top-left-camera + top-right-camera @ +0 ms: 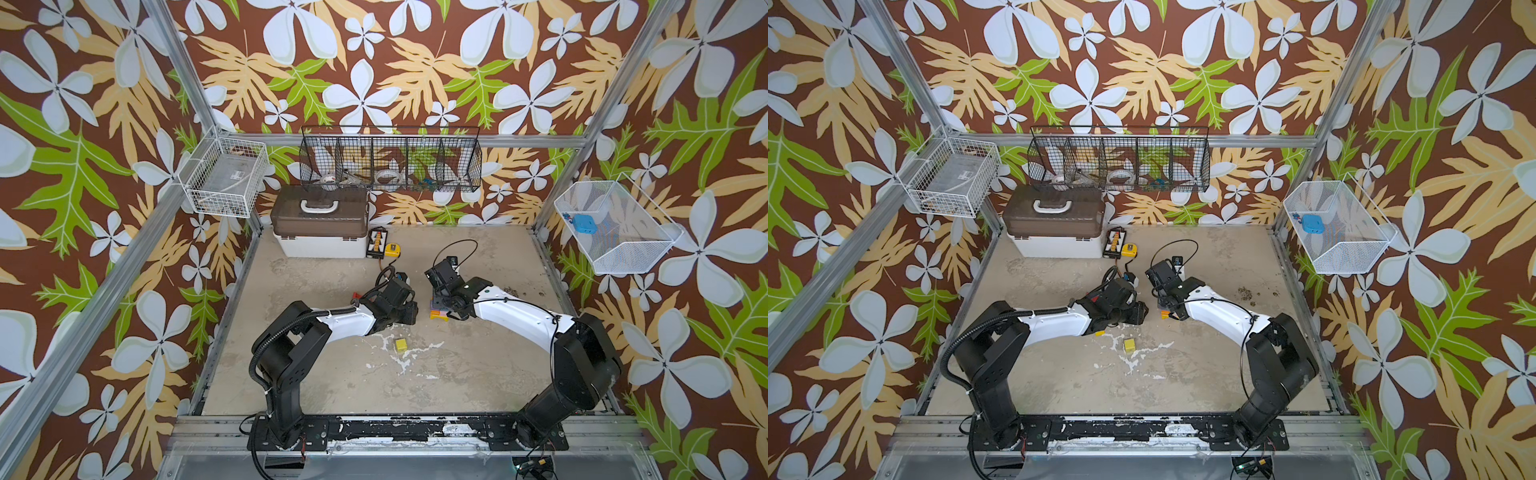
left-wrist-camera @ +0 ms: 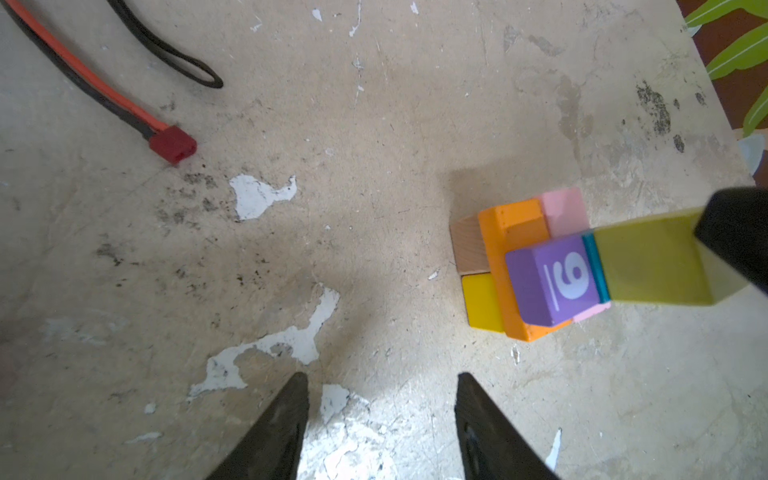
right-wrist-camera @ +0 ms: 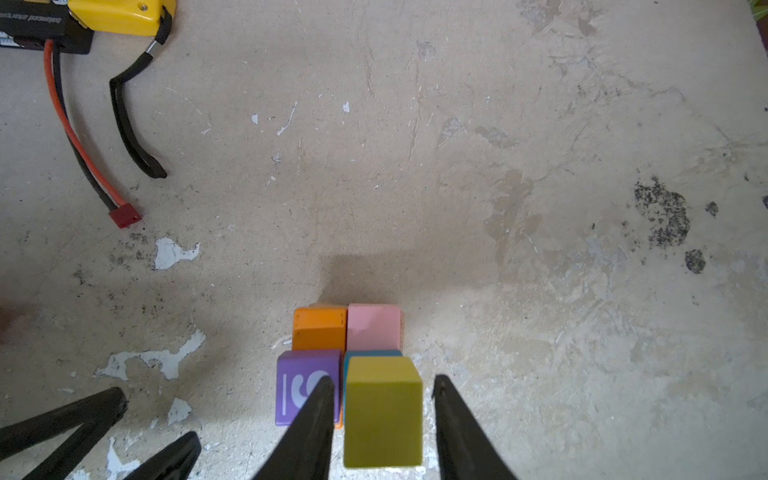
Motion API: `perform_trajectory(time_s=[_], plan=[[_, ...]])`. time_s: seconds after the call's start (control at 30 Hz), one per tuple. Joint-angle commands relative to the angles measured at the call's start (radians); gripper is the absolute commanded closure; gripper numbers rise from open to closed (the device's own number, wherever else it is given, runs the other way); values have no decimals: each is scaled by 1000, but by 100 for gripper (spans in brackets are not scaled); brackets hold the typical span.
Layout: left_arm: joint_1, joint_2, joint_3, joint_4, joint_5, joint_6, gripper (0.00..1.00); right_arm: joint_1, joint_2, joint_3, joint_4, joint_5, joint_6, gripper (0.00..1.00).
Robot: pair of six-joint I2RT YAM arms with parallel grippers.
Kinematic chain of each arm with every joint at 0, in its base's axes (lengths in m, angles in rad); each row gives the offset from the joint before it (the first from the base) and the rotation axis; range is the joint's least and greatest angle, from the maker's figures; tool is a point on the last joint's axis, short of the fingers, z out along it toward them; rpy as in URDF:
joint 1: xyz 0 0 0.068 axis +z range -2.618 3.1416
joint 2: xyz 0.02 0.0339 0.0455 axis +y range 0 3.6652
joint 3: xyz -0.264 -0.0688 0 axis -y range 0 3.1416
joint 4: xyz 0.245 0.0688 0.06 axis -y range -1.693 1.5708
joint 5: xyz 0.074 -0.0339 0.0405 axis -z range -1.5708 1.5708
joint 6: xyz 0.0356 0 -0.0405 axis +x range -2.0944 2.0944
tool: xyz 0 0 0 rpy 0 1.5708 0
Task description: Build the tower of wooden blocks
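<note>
Right wrist view is showing the tower from straight above: an orange block and a pink block are lying side by side, a purple cube is sitting on top of the orange one, and a yellow bar is standing upright on a teal block next to that cube. The tower is standing on the tabletop near the middle of the cell, under the right arm's wrist in both top views. The right gripper is straddling the bar; thin slivers are showing on either side of it, so I cannot tell whether the jaws are pinching it or hanging just clear. The left gripper is hanging spread and empty over bare tabletop, apart from the tower.

The bar is probably being seated. Doing that well is calling for the bar square on the teal face, jaws parting evenly and a straight lift, since one of the fingers is running close along the purple cube.

The purple cube is carrying a white underlined "9"; white lettering on the black box beside the yellow tape measure is looking too small and turned to read
</note>
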Motion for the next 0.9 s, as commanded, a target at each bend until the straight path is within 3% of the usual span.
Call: perform_trajectory(time_s=[0.0, 0.87], plan=[[-1, 7, 11, -18, 3, 12, 41, -1, 12, -2, -10, 5, 8, 59], [-1, 39, 39, -26, 5, 17, 42, 0, 30, -2, -3, -12, 17, 60]])
